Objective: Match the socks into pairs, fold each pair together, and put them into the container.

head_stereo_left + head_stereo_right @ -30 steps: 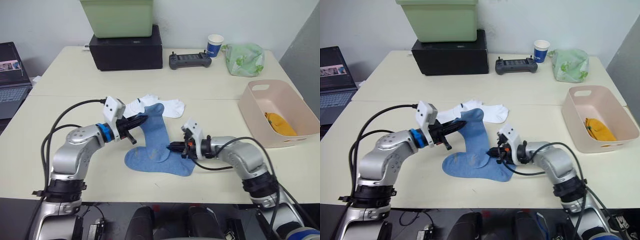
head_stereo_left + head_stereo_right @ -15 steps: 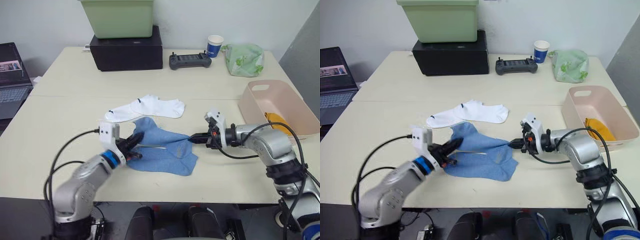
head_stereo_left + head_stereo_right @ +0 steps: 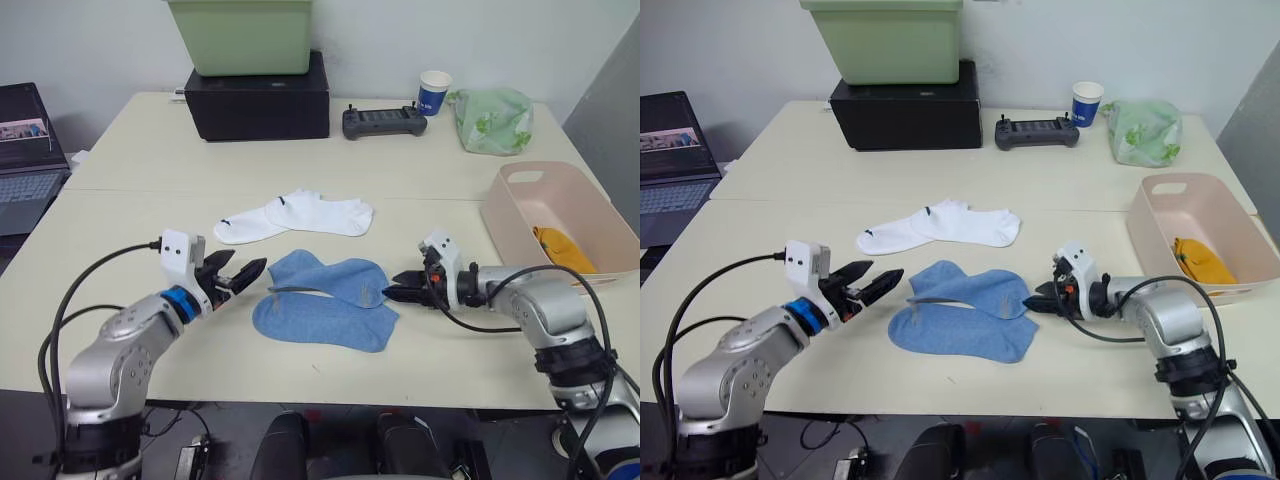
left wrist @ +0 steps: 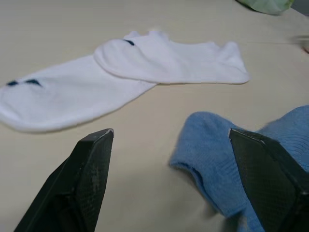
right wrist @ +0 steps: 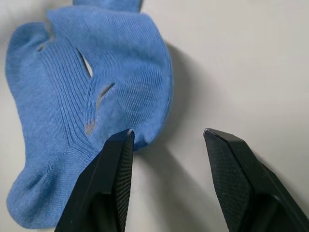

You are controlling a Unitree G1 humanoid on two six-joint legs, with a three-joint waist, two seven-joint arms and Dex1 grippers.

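Note:
Two light blue socks (image 3: 325,305) lie side by side, slightly overlapping, at the middle of the table, free of both grippers. My left gripper (image 3: 235,275) stands open just left of them; in the left wrist view its fingers (image 4: 91,164) flank the blue cuff (image 4: 212,150). My right gripper (image 3: 404,290) is open at their right edge, the sock (image 5: 96,96) lying just beyond its fingertips. A pair of white socks (image 3: 300,214) lies further back. The pink container (image 3: 505,215) at the right holds orange socks (image 3: 562,247).
At the back stand a light green bin (image 3: 252,35) on a black box (image 3: 265,100), a controller (image 3: 384,121), a paper cup (image 3: 433,92) and a green plastic bag (image 3: 490,118). A laptop (image 3: 25,150) sits at the far left.
Both grippers laid one blue sock alongside the other, then opened and let go. The left gripper has drawn back to the left; the socks now rest on the table.

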